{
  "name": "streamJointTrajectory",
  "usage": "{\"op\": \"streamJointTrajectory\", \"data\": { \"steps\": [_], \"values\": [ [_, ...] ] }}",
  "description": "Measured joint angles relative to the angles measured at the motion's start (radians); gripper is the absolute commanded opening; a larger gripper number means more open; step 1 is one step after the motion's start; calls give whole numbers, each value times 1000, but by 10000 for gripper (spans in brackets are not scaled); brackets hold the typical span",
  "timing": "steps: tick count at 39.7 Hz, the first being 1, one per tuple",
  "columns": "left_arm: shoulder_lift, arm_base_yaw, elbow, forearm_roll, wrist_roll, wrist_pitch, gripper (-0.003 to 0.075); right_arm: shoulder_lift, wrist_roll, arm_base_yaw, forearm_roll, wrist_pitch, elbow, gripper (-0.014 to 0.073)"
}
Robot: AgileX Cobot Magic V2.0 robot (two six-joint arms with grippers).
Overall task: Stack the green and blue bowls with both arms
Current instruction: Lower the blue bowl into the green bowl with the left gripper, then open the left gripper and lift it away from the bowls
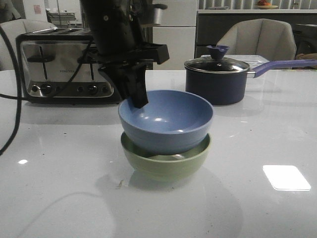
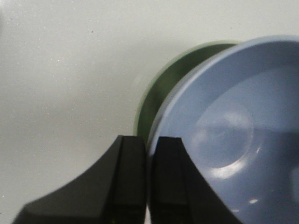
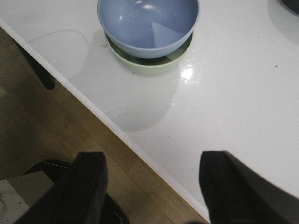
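The pale blue bowl (image 1: 166,121) is held tilted, partly inside the sage green bowl (image 1: 166,166) at the middle of the white table. My left gripper (image 1: 138,101) comes down from above and is shut on the blue bowl's left rim, one finger inside and one outside. In the left wrist view the gripper (image 2: 148,140) pinches the thin rim of the blue bowl (image 2: 233,140), and the green bowl (image 2: 163,84) shows beneath it. My right gripper (image 3: 153,158) is open and empty above the table's front edge, away from the blue bowl (image 3: 147,23) and the green bowl (image 3: 149,65).
A steel toaster (image 1: 64,64) stands at the back left, with a black cable (image 1: 15,114) hanging at the left. A dark navy saucepan with a glass lid (image 1: 218,79) stands at the back right. The table edge (image 3: 117,126) and wooden floor show under the right gripper.
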Motion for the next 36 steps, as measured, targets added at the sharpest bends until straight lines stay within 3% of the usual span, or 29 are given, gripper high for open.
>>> {"op": "streamJointTrajectory", "data": {
  "steps": [31,36],
  "values": [
    [34,0,0,17,-1,-34,106,0,0,0,0,0,0,528],
    [62,0,0,17,-2,-20,188,0,0,0,0,0,0,528]
  ]
}}
